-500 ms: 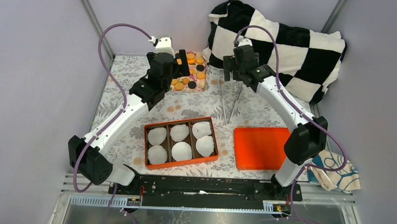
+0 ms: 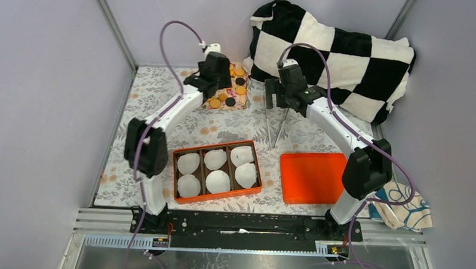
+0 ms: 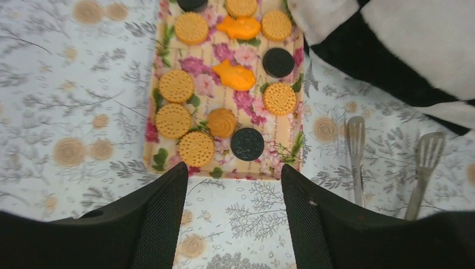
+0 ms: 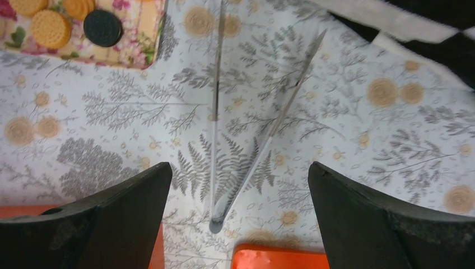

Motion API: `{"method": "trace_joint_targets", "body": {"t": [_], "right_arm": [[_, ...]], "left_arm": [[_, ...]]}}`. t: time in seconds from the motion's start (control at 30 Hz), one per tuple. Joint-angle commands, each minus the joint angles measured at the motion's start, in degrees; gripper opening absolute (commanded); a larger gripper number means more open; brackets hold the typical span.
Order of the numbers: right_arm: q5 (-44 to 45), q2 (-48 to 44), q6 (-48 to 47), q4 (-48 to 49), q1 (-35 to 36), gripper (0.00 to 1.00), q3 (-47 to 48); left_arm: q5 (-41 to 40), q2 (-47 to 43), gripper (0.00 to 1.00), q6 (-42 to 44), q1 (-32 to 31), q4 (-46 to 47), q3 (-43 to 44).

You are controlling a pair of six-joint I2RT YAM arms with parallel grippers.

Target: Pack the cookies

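The floral worktop (image 2: 159,108) carries a checkered cushion (image 2: 346,54) at 1 o'clock, an orange box (image 2: 218,195) at 6 and a flat orange lid (image 2: 312,178) at 5. The flowered tray (image 3: 246,103) at 12 is crowded on its right by the cushion, with bare cloth open at its 9 o'clock. The right gripper (image 4: 240,168) hangs spread over the tongs (image 4: 215,112). The left gripper (image 3: 234,171), spread too, has the cookies (image 3: 222,122) at its 12 o'clock, untouched on the tray.

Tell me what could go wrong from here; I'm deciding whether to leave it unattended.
1. The cookies sit crowded on the tray, so the open left tool may knock neighbours when picking one.
2. The tongs lie flat and thin under the open right tool; a grasp could slip or skid them.
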Motion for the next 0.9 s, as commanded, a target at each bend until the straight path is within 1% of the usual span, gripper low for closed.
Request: {"method": "trace_joint_targets", "body": {"t": [0.0, 0.17, 0.2, 0.3, 0.33, 0.4, 0.43, 0.5, 0.53, 0.57, 0.7, 0.87], "right_arm": [[-5.07, -1.41, 2.71, -0.07, 0.15, 1.00, -1.76], [-8.37, -0.48, 5.12, 0.06, 0.18, 1.00, -6.51], [-8.74, -0.35, 5.49, 0.34, 0.18, 1.00, -7.57], [-9.29, -0.13, 6.15, 0.78, 0.16, 1.00, -9.60], [-9.30, -0.15, 6.16, 0.85, 0.10, 1.00, -9.91], [-9.11, -0.19, 6.04, 0.80, 0.17, 1.00, -10.00], [-9.00, -0.25, 5.97, 0.90, 0.10, 1.00, -10.00], [-8.88, -0.50, 5.71, 0.92, 0.09, 1.00, -9.85], [-8.68, -0.64, 5.63, 0.78, 0.11, 1.00, -9.83], [-8.46, -0.76, 5.46, 0.79, 0.14, 1.00, -9.96], [-7.16, -1.97, 5.25, 0.88, 0.17, 1.00, -10.93], [-6.03, -2.71, 4.98, 1.38, 0.14, 1.00, -11.76]], "left_arm": [[2.65, 7.74, 0.69, -1.55, 0.02, -7.75, 6.33], [3.38, 8.39, 0.85, -2.07, 0.06, -4.70, 3.09], [3.30, 8.57, 0.86, -1.79, 0.11, -3.76, 2.36], [4.26, 10.83, 0.87, -1.26, 0.36, -3.27, 2.40], [4.61, 11.89, 0.85, -1.23, 0.37, -3.32, 2.71], [4.96, 14.04, 0.78, -1.25, 0.39, -2.40, 3.41], [5.27, 15.20, 0.72, -1.09, 0.42, -1.69, 4.24], [5.55, 18.02, 0.51, -0.89, 0.45, -0.98, 6.76], [5.57, 19.50, 0.44, -0.88, 0.46, -1.22, 8.58], [5.59, 21.28, 0.39, -0.88, 0.46, -1.90, 10.50], [4.56, 26.80, 0.27, -1.40, 0.47, -5.71, 17.62], [3.26, 29.41, 0.22, -2.23, 0.55, -6.04, 18.96]]}}
